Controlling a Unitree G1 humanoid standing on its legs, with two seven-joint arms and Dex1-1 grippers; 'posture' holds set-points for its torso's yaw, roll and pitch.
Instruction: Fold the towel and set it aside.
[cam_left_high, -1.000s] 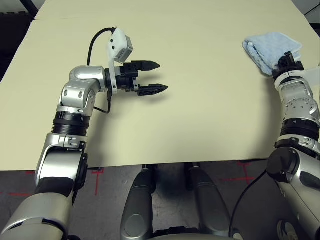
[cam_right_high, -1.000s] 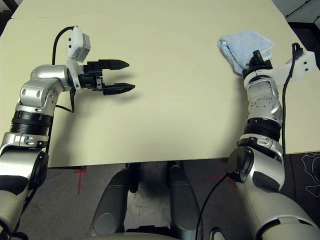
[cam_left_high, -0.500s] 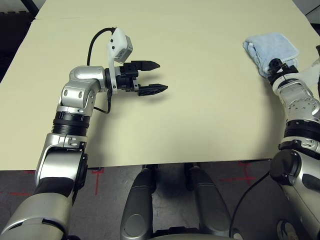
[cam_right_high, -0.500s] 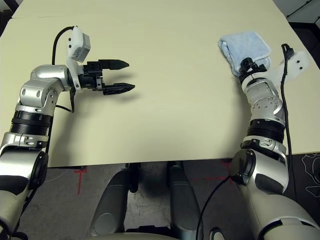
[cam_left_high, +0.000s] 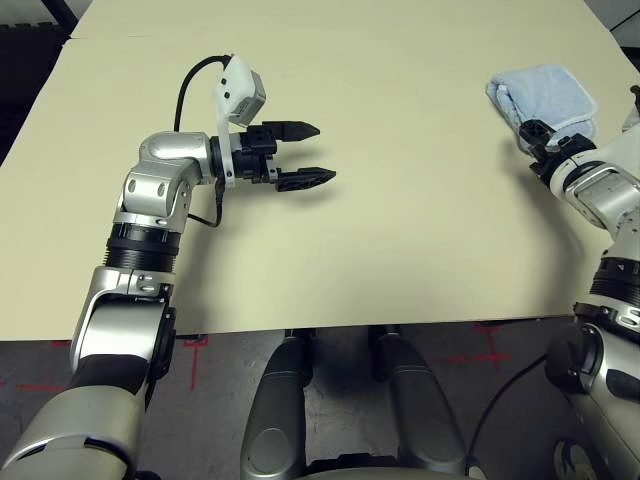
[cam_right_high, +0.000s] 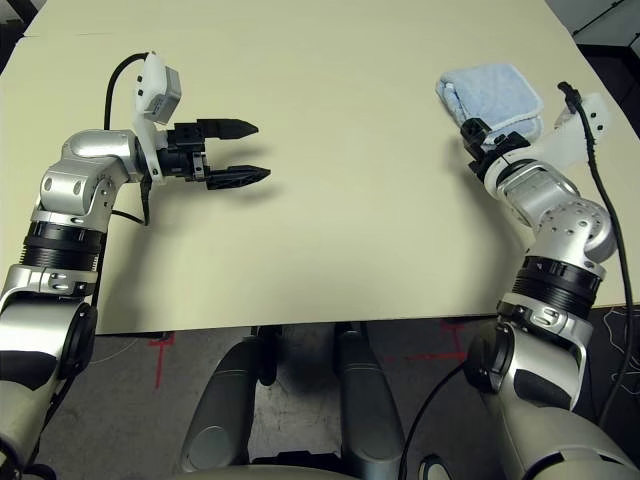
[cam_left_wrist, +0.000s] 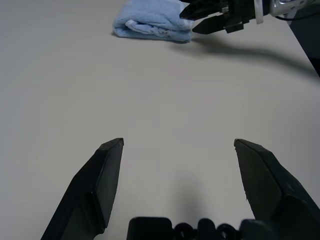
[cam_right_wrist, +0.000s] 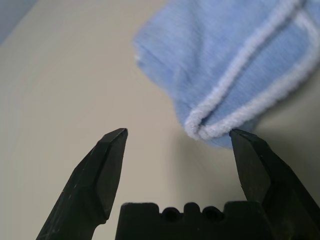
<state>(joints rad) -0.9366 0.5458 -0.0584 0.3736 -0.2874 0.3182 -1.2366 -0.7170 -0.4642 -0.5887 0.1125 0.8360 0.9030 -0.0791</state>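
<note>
Towel folded into compact bundle, lying on pale surface near its far right corner. Your right hand sits just beside towel's near edge, black fingers spread wide, nothing between them; white-edged towel corner lies just past one fingertip. Your left hand hovers well apart from towel, across surface, pointing toward it, fingers wide, holding nothing.

Light-blue towel, white edging; beige table.
</note>
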